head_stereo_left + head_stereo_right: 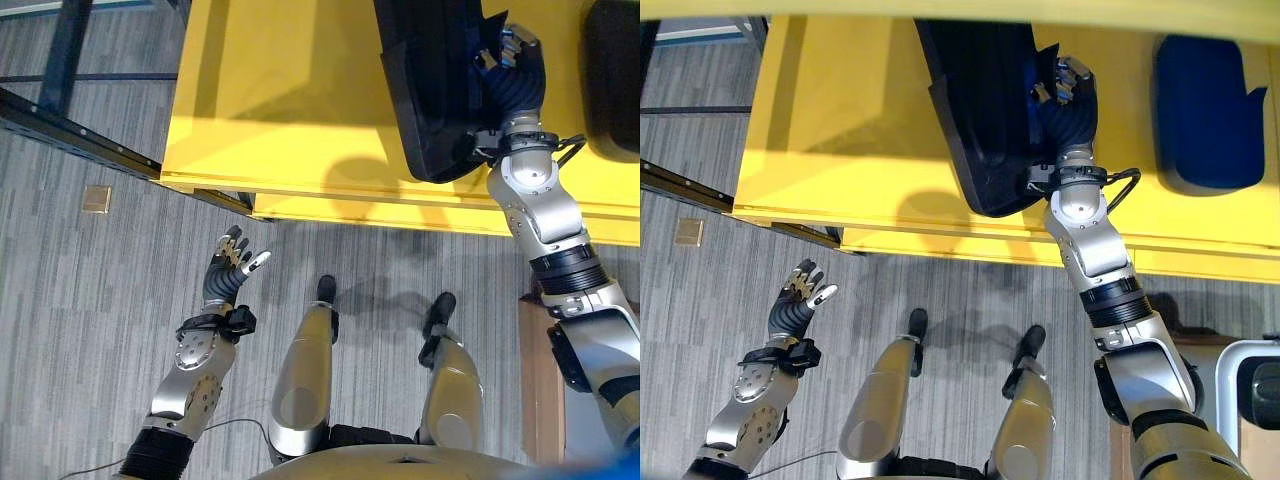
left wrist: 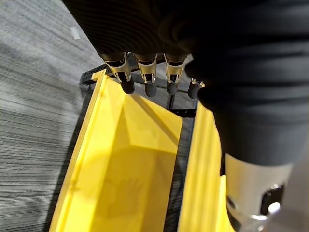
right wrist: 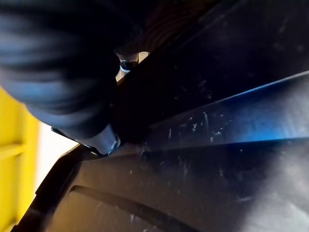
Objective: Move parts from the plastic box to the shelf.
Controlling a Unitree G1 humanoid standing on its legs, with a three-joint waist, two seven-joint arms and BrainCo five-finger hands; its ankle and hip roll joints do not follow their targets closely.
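A large black moulded part (image 1: 435, 85) is held above the yellow shelf (image 1: 280, 110), its near end just short of the front edge. My right hand (image 1: 1065, 85) reaches up from the right, its fingers curled round the part's right rim. The right wrist view looks at the part's scratched dark surface (image 3: 207, 145) from very close. My left hand (image 1: 232, 265) hangs over the carpet at the lower left, well short of the shelf, holding nothing. Its fingers (image 2: 145, 77) are straight, with the yellow shelf (image 2: 130, 159) beyond them.
A second dark blue part (image 1: 1205, 100) lies on the shelf to the right of the black one. A black metal frame rail (image 1: 80, 135) runs along the floor at the left, with a small brass floor plate (image 1: 97, 198) nearby. A wooden edge (image 1: 540, 380) stands at the lower right.
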